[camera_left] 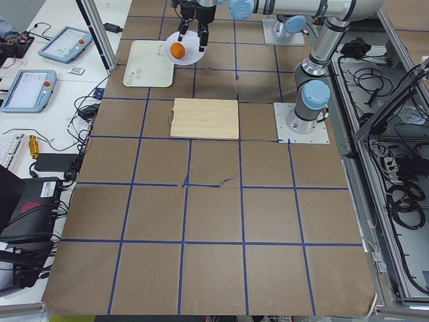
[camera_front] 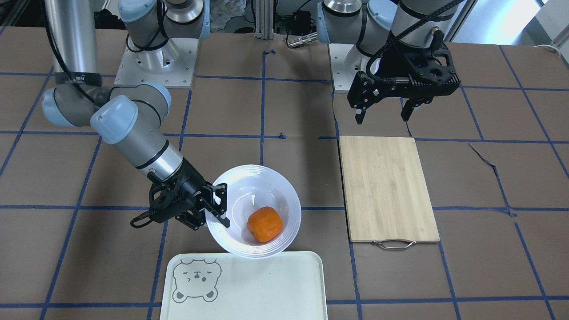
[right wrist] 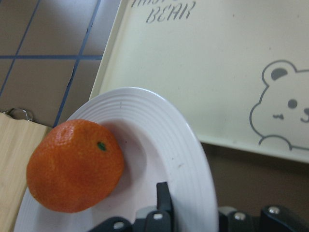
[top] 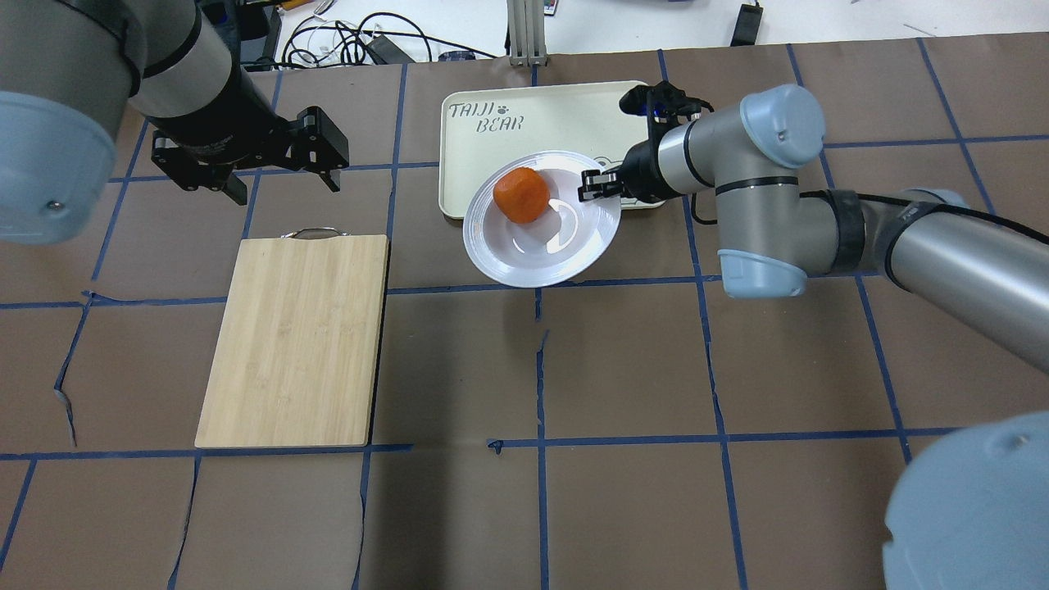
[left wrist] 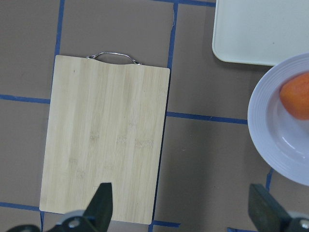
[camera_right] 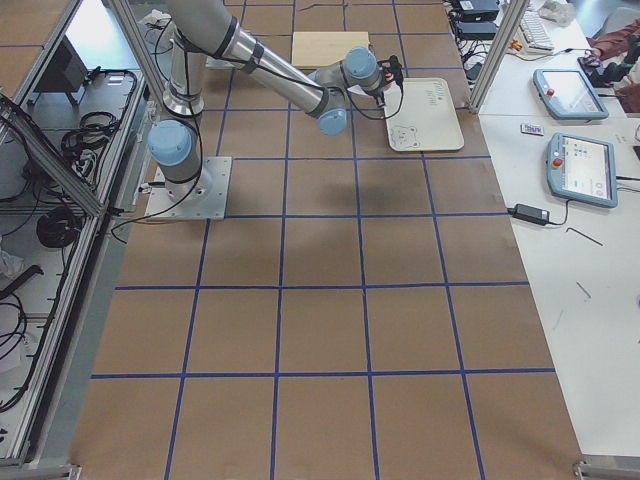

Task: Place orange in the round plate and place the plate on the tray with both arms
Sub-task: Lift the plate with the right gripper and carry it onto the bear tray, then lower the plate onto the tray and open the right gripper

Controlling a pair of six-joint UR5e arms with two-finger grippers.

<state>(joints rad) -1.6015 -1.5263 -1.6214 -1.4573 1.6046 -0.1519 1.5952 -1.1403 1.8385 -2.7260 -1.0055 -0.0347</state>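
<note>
The round plate (camera_front: 249, 175) overlaps the tray's (camera_front: 266, 289) robot-side edge, its rim pinched by the right fingers (camera_front: 220, 211). The bright, lumpy orange (camera_front: 265, 224) sits in its glossy white well. Most of the tray's cream surface shows beyond. The left fingers (camera_front: 407, 110) hang spread, well apart from the tray.

A front camera faced the robot, looking steeply down on the counter (camera_front: 289, 124); an overhead one looked forward from behind its shoulders. Two far end cameras looked along the counter. Both close wrist cameras shared the round plate (right wrist: 188, 159) and tray (right wrist: 217, 72).
</note>
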